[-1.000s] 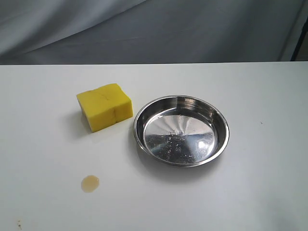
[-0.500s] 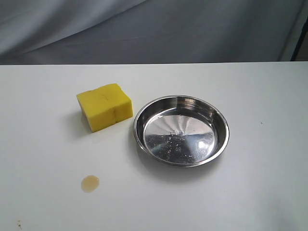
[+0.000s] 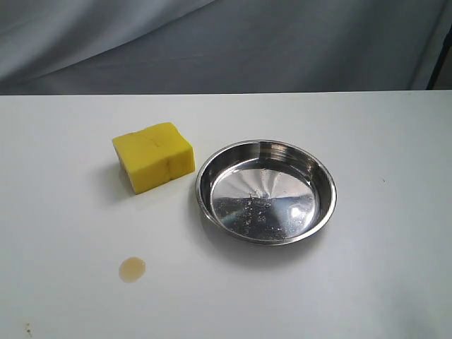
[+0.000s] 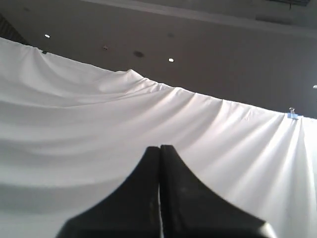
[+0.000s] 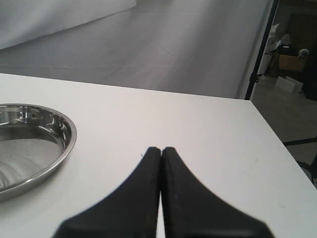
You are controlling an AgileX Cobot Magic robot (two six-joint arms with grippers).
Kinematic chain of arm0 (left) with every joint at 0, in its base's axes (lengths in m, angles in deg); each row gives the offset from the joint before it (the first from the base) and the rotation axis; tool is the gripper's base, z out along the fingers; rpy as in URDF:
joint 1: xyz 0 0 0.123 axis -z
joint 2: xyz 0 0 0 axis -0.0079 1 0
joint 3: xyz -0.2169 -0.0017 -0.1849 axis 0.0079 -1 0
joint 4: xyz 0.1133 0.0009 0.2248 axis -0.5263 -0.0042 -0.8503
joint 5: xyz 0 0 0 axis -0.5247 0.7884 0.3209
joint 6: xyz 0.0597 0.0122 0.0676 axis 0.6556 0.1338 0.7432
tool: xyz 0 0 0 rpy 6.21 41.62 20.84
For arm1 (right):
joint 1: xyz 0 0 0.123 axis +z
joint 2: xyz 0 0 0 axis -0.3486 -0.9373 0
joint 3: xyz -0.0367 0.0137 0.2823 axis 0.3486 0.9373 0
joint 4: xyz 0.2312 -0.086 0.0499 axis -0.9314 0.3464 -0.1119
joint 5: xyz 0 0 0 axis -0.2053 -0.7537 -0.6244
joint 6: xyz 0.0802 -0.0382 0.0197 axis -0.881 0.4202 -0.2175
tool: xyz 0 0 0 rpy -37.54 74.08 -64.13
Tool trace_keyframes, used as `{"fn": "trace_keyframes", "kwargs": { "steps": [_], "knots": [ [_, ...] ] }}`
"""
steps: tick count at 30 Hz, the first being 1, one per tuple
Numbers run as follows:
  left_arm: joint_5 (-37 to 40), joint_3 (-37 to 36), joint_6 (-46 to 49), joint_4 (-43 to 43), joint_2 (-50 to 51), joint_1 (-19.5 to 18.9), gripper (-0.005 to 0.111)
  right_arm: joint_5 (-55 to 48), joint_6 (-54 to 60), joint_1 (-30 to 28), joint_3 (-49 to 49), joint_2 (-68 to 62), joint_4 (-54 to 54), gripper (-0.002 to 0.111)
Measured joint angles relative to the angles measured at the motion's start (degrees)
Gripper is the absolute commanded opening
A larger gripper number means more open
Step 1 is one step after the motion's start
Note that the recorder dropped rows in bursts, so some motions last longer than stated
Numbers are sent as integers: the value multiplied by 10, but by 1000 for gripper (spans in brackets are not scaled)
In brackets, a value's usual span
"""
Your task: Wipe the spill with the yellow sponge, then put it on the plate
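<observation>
White table (image 3: 381, 282): yellow sponge (image 3: 153, 157) beside plate (image 3: 282, 183), spill (image 3: 132, 269) apart.
Left gripper (image 4: 160, 148) and right gripper (image 5: 162, 149) are closed, empty (sponge lies free, ready for wiping).

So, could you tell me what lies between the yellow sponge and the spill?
Nothing does: the exterior view shows only bare white table between the yellow sponge and the spill.

Ahead of the right hand (image 5: 161, 148) the worktop (image 5: 208, 134) runs open to its far edge; the plate (image 5: 71, 141) stands off to one side. A narrow gap parts plate and yellow sponge (image 3: 153, 157); open worktop rings the spill (image 3: 132, 268). The left hand (image 4: 160, 147) faces draped cloth (image 4: 99, 109).
</observation>
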Motion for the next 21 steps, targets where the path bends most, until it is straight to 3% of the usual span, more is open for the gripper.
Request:
{"fn": "trace_keyframes", "kwargs": {
  "steps": [5, 8, 15, 21],
  "knots": [
    [-10, 89, 62, -1, 161, 0, 0, 0, 0, 0, 0, 0, 0, 0],
    [22, 141, 70, -23, 239, 0, 0, 0, 0, 0, 0, 0, 0, 0],
    [199, 252, 73, -130, 388, 0, 0, 0, 0, 0, 0, 0, 0, 0],
    [402, 354, 76, -141, 477, 0, 0, 0, 0, 0, 0, 0, 0, 0]
  ]
}}
